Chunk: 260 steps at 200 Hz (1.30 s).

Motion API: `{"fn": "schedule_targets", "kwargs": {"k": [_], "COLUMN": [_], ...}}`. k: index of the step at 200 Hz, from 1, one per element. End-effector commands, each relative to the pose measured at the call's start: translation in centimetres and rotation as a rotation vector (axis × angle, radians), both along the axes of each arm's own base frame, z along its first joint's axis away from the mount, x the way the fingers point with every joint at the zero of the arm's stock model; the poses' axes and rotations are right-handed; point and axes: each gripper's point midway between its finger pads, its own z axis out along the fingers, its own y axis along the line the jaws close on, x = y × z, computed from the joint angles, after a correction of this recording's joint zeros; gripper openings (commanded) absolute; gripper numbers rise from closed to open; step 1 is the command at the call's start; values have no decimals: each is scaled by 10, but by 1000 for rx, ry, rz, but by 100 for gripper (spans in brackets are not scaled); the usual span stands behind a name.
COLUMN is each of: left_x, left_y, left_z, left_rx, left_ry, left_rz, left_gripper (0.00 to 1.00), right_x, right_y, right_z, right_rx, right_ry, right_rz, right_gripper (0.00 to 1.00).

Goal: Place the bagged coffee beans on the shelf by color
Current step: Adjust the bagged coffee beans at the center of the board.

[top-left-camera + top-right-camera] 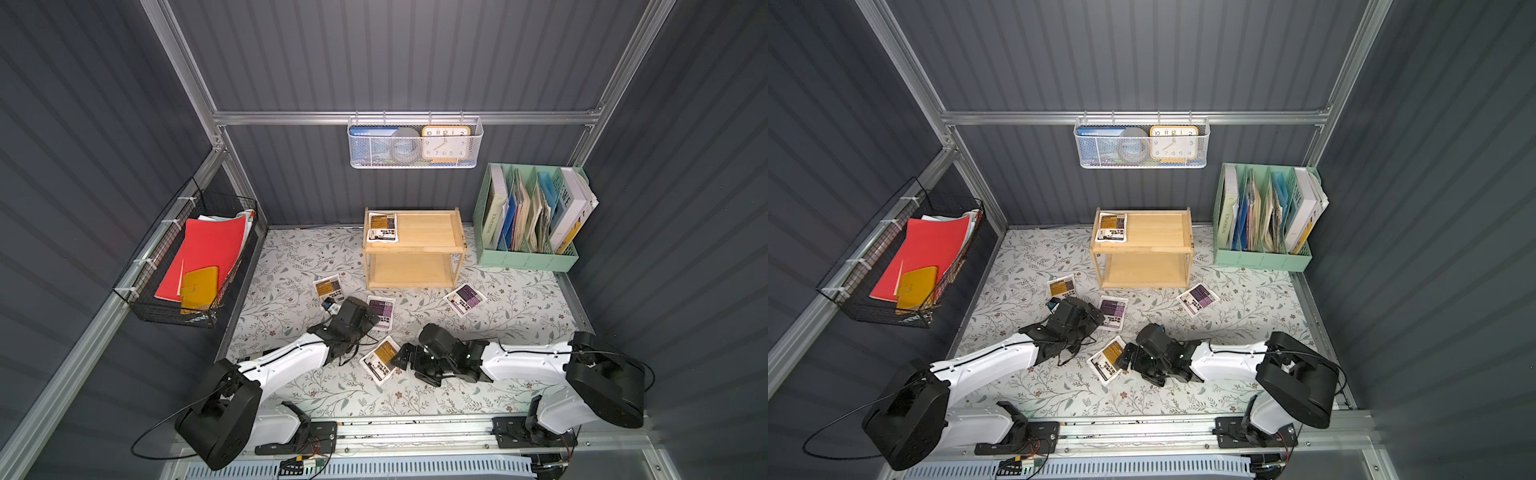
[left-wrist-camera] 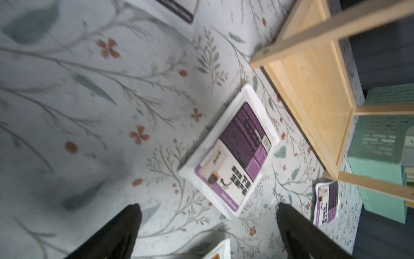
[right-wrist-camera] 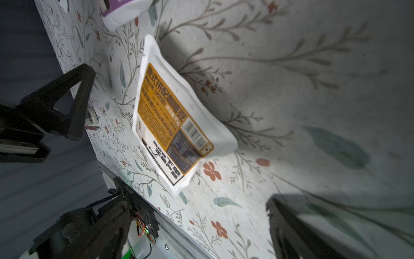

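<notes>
The wooden shelf (image 1: 415, 248) stands at the back, with one yellow-labelled bag (image 1: 382, 227) on its top tray. On the floral table lie a yellow bag (image 1: 328, 287), a purple bag (image 1: 382, 312), a second purple bag (image 1: 464, 299) and a yellow bag (image 1: 380, 360). My left gripper (image 2: 208, 205) is open just short of the near purple bag (image 2: 233, 154). My right gripper (image 3: 199, 201) is open, and the near yellow bag (image 3: 172, 118) lies flat just ahead of it. In a top view that gripper (image 1: 401, 358) sits at the bag's right edge.
A mint-green file organizer (image 1: 528, 257) with books stands right of the shelf. A black wire basket (image 1: 187, 266) with red folders hangs on the left wall. A white mesh basket (image 1: 415, 143) holding a clock hangs on the back wall. Both arms lie close together at the table's front.
</notes>
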Motion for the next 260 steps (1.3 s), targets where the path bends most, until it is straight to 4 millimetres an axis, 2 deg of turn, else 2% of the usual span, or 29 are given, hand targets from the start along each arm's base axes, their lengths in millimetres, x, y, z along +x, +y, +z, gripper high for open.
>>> {"fn": "schedule_targets", "kwargs": {"k": [1, 20, 49, 78, 110, 127, 137, 155, 189, 195, 227, 260], "left_x": [7, 10, 5, -4, -14, -18, -21, -26, -39, -36, -42, -51], "left_y": [13, 13, 13, 16, 21, 22, 23, 24, 30, 31, 37, 36], "left_z": [21, 26, 22, 20, 19, 16, 12, 3, -21, -20, -25, -29], "left_rx": [51, 63, 58, 42, 33, 31, 30, 31, 83, 94, 147, 181], "left_ry": [-34, -38, -24, -21, -17, -7, 8, 43, 146, 140, 205, 294], "left_rz": [-18, -27, -39, -33, -23, -20, -16, -15, -14, -12, -9, -54], "left_gripper": [100, 100, 100, 100, 100, 100, 100, 100, 100, 100, 100, 100], "right_x": [10, 20, 36, 69, 110, 118, 116, 100, 59, 51, 15, -3], "right_y": [6, 21, 45, 54, 63, 60, 56, 44, 23, 21, 23, 30], "right_z": [-11, -13, -18, -22, -6, 7, 12, 16, 10, 8, 0, -7], "right_rx": [-13, 10, 97, 153, 217, 229, 219, 175, 84, 70, 42, 45], "right_ry": [24, 51, 110, 135, 115, 97, 84, 73, 66, 63, 72, 76], "right_rz": [-57, -76, -92, -135, -153, -150, -140, -109, -57, -45, 3, 12], "right_gripper": [99, 99, 99, 98, 97, 97, 97, 97, 96, 96, 95, 95]}}
